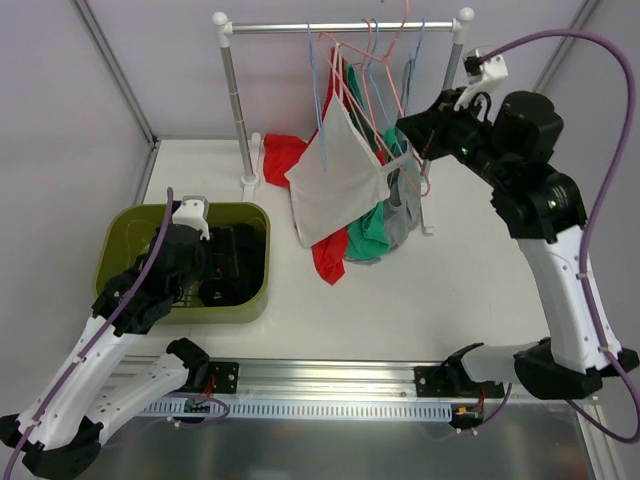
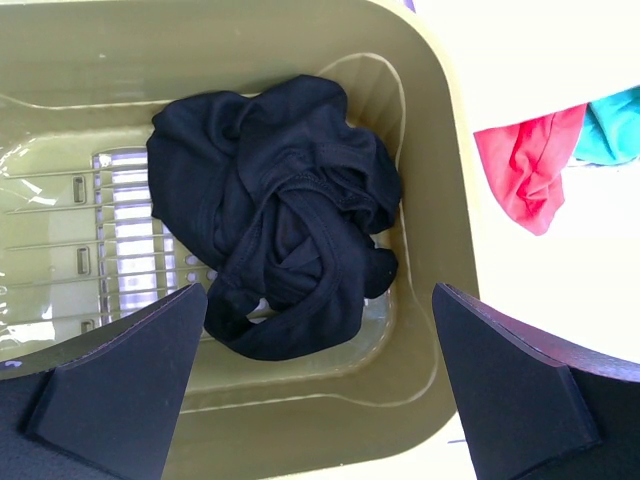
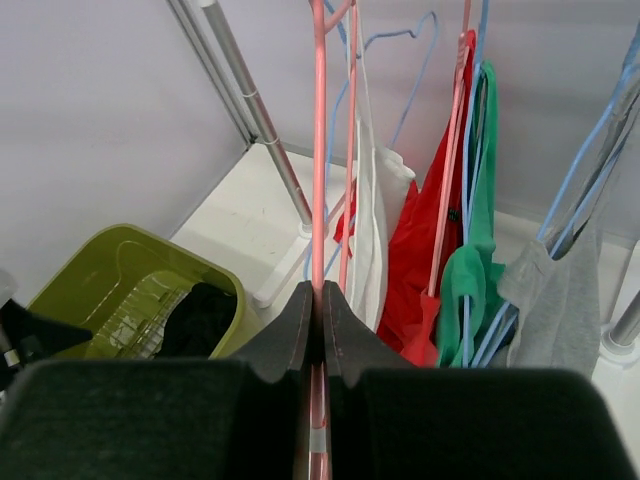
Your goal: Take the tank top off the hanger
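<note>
Tank top (image 1: 338, 170), white — both straps on the pink hanger (image 3: 319, 150) below the rail (image 1: 340, 27); none of it freed. My right gripper (image 3: 320, 310) — fingers pinched flat on that hanger's wire. My left gripper (image 2: 318, 300) — spread wide, holding nothing, above the green bin (image 2: 440, 150) with its black garment (image 2: 280, 210). Removal, I judge, is all ahead.

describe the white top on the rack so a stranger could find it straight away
Find the clothes rack at the back of the table, garments bunched on its rail. The white tank top hangs at the front of the bunch, swung out leftward. It alone is white, beside a red top, green top and grey top.
</note>
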Controlling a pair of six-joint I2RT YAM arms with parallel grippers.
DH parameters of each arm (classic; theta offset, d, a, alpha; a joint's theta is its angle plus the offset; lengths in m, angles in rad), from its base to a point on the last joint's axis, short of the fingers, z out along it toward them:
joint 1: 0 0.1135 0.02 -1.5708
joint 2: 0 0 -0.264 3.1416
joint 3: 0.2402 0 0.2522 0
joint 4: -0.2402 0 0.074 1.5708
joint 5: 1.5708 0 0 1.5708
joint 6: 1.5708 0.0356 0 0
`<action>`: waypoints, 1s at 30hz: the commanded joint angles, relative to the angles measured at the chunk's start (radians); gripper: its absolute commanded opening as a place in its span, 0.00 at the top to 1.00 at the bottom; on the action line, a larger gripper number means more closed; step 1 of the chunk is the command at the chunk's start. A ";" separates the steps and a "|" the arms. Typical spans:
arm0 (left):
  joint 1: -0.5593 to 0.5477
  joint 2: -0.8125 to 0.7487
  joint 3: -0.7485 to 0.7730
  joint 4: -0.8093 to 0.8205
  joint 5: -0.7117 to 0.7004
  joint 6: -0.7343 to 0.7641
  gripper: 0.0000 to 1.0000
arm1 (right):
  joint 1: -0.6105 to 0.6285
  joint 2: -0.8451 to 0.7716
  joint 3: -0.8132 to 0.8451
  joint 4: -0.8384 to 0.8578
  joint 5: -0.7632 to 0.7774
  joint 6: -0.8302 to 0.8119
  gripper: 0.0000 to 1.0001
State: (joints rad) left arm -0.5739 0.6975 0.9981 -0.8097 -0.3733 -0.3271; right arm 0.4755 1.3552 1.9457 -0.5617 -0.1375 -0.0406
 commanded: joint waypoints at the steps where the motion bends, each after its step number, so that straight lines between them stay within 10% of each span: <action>1: 0.008 -0.003 0.001 0.024 0.020 0.013 0.01 | -0.003 -0.161 -0.027 0.052 -0.034 -0.030 0.99; 12: 0.008 0.013 0.160 0.032 0.163 -0.029 0.01 | -0.003 -0.433 -0.044 -0.116 0.053 -0.091 0.99; 20: -0.015 0.169 0.413 0.248 0.522 -0.044 0.01 | -0.005 -0.531 0.052 -0.365 -0.019 -0.084 0.99; 30: -0.431 0.543 0.632 0.565 0.317 0.218 0.04 | -0.003 -0.794 -0.303 -0.428 -0.016 -0.012 1.00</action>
State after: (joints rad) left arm -0.9459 1.1751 1.5955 -0.3954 0.0120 -0.2363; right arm 0.4755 0.5838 1.6901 -1.0058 -0.1509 -0.0826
